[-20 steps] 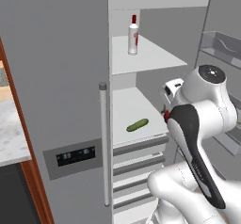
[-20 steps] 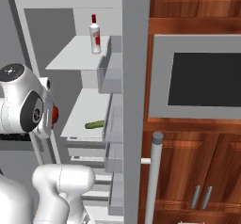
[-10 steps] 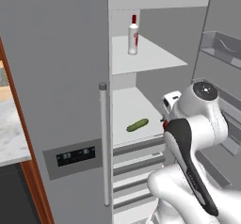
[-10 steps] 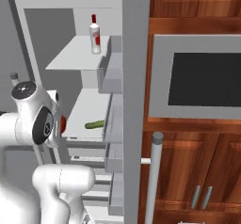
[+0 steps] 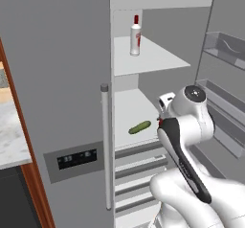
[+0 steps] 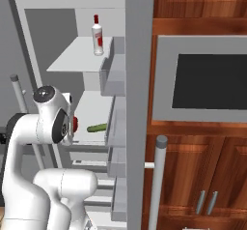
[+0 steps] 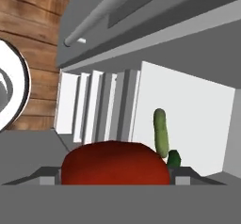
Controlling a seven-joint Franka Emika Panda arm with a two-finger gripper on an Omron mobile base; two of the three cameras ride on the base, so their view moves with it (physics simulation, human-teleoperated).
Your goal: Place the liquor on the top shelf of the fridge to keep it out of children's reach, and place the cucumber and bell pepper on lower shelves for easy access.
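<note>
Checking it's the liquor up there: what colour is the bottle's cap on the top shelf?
Red. The liquor has a red cap and red label, clearest in the right base view.

Lighting is even, diffuse and bright, with no visible source, no glare and only faint shading under the fridge [image 5: 72, 78] shelves. All views are sharp, flat renderings without blur or edge distortion.

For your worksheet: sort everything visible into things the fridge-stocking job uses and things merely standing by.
Job:
- slim clear bottle with red cap on highest white shelf
- dark green cucumber on lower white shelf
- glossy red pepper in gripper
- grey fridge

Standing by:
- dark built-in oven
- wooden cabinets
</note>
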